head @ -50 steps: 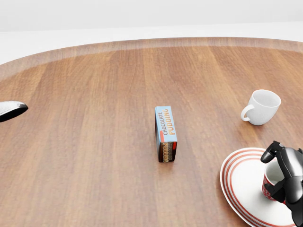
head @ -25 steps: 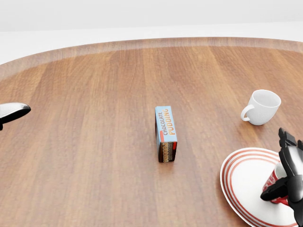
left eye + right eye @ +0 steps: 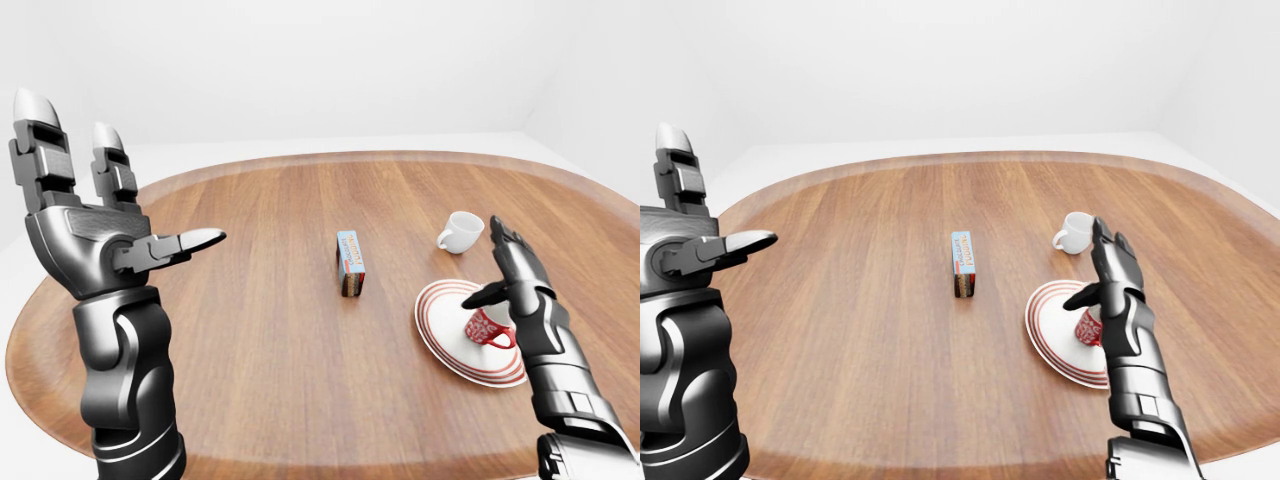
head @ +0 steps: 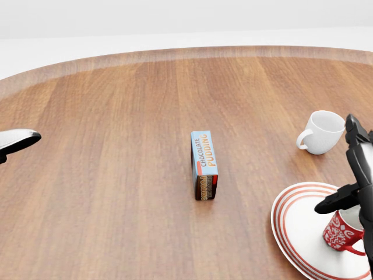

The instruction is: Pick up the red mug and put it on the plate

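The red mug (image 4: 340,232) with a white pattern stands on the white plate with red rings (image 4: 297,224), at the lower right of the head view. My right hand (image 3: 508,274) hovers just above the mug, fingers spread open and off it; in the right-eye view it partly hides the mug (image 3: 1086,327). My left hand (image 3: 100,215) is raised high at the left of the left-eye view, open and empty, far from the plate (image 3: 445,335).
A white mug (image 4: 322,132) stands on the wooden table (image 4: 116,175) just above the plate. A chocolate pudding box (image 4: 204,165) stands upright near the table's middle. The table's rounded edge runs along the top of the head view.
My right hand has opened and lifted off the red mug, which now stands uncovered on the plate. The left hand has barely shifted.
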